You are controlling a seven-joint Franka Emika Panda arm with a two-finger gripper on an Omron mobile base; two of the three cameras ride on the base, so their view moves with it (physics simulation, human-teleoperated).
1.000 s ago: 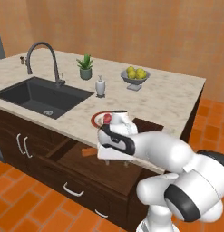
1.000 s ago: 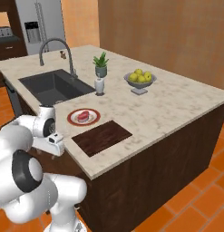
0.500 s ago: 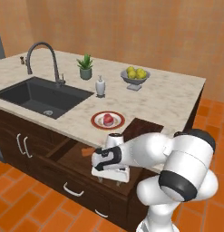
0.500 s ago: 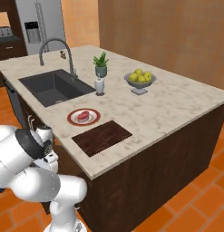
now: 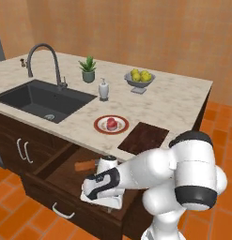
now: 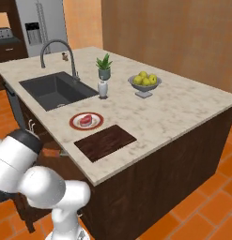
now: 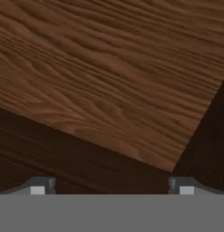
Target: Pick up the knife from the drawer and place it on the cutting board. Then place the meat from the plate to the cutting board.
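The drawer (image 5: 48, 196) stands pulled out under the counter. In it lies the knife (image 5: 86, 165), its orange-brown handle toward the left. My gripper (image 5: 104, 199) hangs low over the drawer's front right part, to the right of the knife and apart from it. In the hand view the gripper (image 7: 111, 186) is open, with bare drawer wood (image 7: 109, 90) between the wide-set fingertips (image 7: 41, 186). On the counter the plate (image 5: 99, 126) carries the meat (image 5: 111, 123). The cutting board (image 5: 143, 137) lies bare to its right. The right base view has the plate (image 6: 75, 124), meat (image 6: 85, 120) and cutting board (image 6: 104, 142).
A dark sink (image 5: 42, 101) with a tall faucet (image 5: 42, 58) takes up the counter's left. A soap dispenser (image 5: 104, 89), a potted plant (image 5: 88, 69) and a grey fruit bowl (image 5: 139, 79) stand behind the plate. My white arm (image 5: 183, 178) bulks in front of the counter's right corner.
The hand has come down from counter height, past the plate, to just over the open drawer, drifting left. Its jaws stay open. Nothing on the counter has moved.
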